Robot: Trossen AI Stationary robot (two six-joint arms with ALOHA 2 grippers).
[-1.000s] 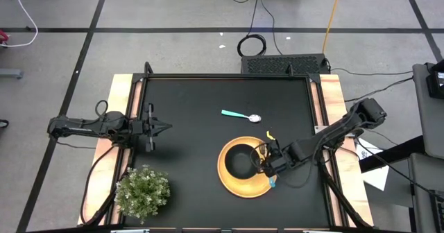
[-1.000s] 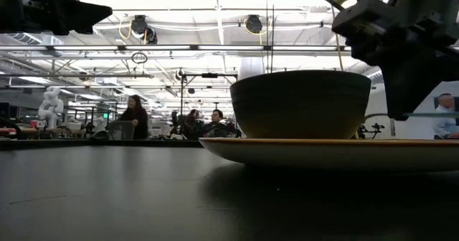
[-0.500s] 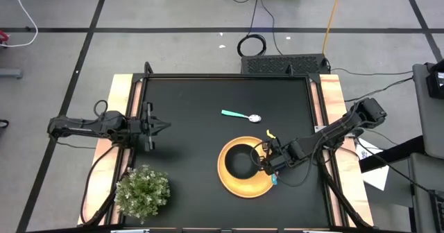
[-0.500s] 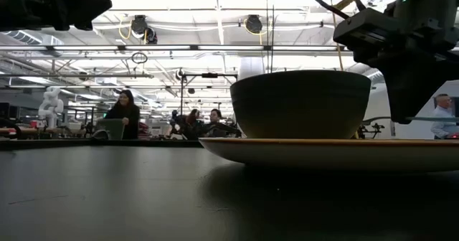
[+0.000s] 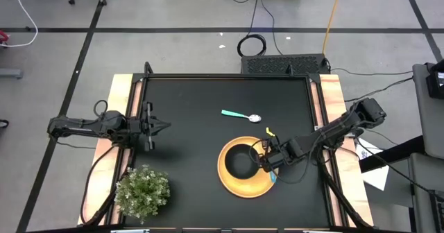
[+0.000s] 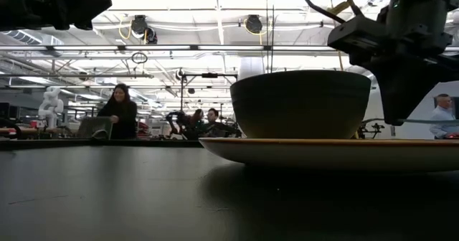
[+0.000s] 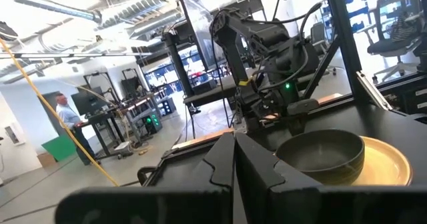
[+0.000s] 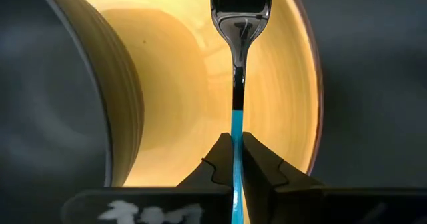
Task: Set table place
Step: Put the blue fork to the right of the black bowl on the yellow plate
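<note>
The yellow plate lies on the black table at the near right, with the black bowl standing in it. The teal-handled spoon lies flat on the table beyond the plate. My right gripper is over the plate's right part, beside the bowl, and is shut on the teal-handled fork. My left gripper is shut and empty, above the table's left side, far from the plate. My right gripper pinches the fork's teal handle between its two fingers, which come from above, pointing down. The metal head reaches out past the fingertips over the plate. The handle's free end sticks out toward the table's near edge. Whether the fork touches the plate, I cannot tell.
A green bushy potted plant stands at the table's near left corner. Light wooden strips run along the left and right sides. People move in the room behind the table in the low view.
My right gripper has shifted a little toward the table's far edge and the bowl, keeping the fork in its hold. A person in the background has walked along behind the table.
</note>
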